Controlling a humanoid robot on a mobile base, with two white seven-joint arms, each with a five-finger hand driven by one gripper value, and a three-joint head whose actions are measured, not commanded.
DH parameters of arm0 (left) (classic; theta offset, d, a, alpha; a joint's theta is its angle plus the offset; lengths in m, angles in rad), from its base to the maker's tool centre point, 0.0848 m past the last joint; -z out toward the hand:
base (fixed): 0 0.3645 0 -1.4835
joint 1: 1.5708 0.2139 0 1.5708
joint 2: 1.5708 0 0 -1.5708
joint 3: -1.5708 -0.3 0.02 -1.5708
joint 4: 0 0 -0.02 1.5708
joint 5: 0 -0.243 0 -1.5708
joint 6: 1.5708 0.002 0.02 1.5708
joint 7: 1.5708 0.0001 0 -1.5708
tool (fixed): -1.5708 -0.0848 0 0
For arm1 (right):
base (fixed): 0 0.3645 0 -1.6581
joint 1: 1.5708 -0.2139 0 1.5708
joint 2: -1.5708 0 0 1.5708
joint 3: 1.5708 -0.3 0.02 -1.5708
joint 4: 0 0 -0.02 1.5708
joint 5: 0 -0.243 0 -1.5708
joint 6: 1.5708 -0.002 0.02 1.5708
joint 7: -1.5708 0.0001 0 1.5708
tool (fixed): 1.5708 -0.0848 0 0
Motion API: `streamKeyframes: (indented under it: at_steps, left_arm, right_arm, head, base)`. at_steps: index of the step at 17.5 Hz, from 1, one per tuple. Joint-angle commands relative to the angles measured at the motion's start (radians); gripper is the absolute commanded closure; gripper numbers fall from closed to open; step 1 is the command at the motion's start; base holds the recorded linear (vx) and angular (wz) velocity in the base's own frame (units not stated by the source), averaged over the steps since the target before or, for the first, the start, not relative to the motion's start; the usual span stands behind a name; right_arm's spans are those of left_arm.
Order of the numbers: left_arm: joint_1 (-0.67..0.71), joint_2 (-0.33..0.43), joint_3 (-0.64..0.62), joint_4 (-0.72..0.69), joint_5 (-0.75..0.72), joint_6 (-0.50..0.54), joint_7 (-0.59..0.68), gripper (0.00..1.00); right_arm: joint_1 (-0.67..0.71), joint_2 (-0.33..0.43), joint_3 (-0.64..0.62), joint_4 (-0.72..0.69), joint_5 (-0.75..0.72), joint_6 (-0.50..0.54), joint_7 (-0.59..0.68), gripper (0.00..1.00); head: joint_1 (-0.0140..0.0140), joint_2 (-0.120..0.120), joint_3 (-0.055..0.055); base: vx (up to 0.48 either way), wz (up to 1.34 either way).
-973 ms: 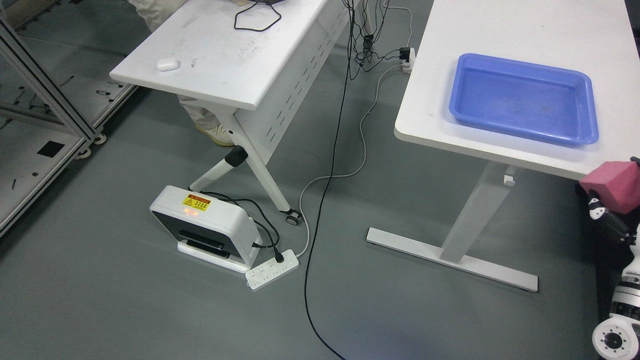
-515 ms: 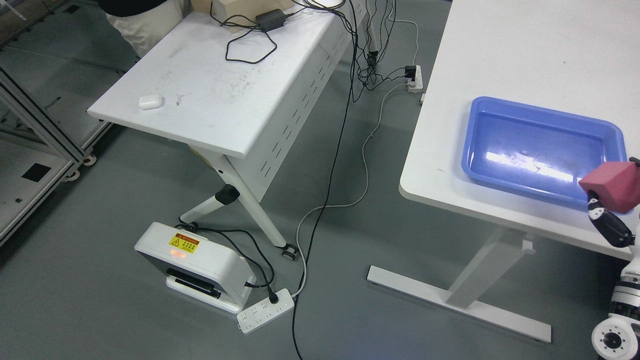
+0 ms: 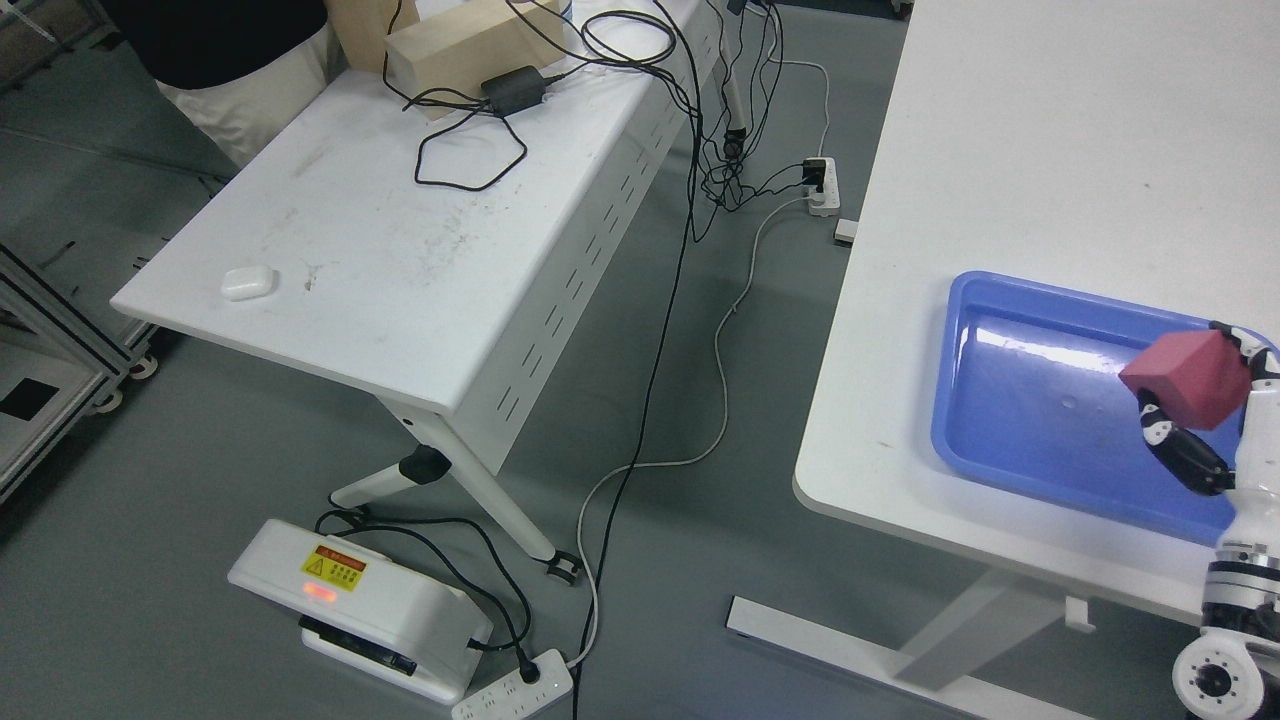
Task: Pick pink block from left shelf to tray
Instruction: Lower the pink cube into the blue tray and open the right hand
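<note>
My right hand (image 3: 1195, 400) comes up from the lower right edge and is shut on the pink block (image 3: 1185, 378). The block hangs over the right part of the blue tray (image 3: 1020, 400), which lies on the white table (image 3: 1020, 150) at the right. A thumb (image 3: 1185, 455) shows below the block and other fingers (image 3: 1245, 350) curl behind it. The tray's floor shows nothing in it but a light glare. The left arm does not show.
A second white table (image 3: 400, 250) at the left carries a small white case (image 3: 248, 283), a wooden box (image 3: 470, 45) and a power adapter with cables. On the grey floor lie a white device (image 3: 350, 605), a power strip (image 3: 510, 690) and cords. A person stands at the top left.
The camera has moved: the whole scene slid down, and the tray now sits lower in the picture. The hand with the pink block now hangs over the tray instead of beside the table edge.
</note>
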Motion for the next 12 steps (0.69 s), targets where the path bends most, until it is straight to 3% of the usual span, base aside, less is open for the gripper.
streamKeyframes:
  at_steps: [1, 4, 6, 12]
  left_arm:
    - [0.009, 0.017, 0.000, 0.000, -0.002, 0.001, 0.000, 0.00]
    - [0.009, 0.017, 0.000, 0.000, -0.002, -0.001, 0.000, 0.00]
    - [0.009, 0.017, 0.000, 0.000, -0.002, -0.001, 0.000, 0.00]
    - [0.009, 0.017, 0.000, 0.000, -0.002, -0.001, 0.000, 0.00]
  right_arm:
    - [-0.001, -0.004, 0.052, 0.006, 0.000, 0.004, 0.093, 0.80]
    - [-0.005, -0.002, 0.051, 0.007, -0.002, 0.031, 0.118, 0.66]
    - [-0.009, 0.002, 0.046, 0.007, -0.009, 0.068, 0.116, 0.51]
    - [-0.006, -0.008, 0.031, 0.010, -0.198, 0.082, 0.116, 0.31]
  head:
    - [0.0000, 0.000, 0.000]
    - [0.0000, 0.000, 0.000]
    - [0.0000, 0.000, 0.000]
    - [0.0000, 0.000, 0.000]
  base:
    - [0.210, -0.03]
    - [0.194, 0.00]
    - [0.162, 0.00]
    - [0.049, 0.07]
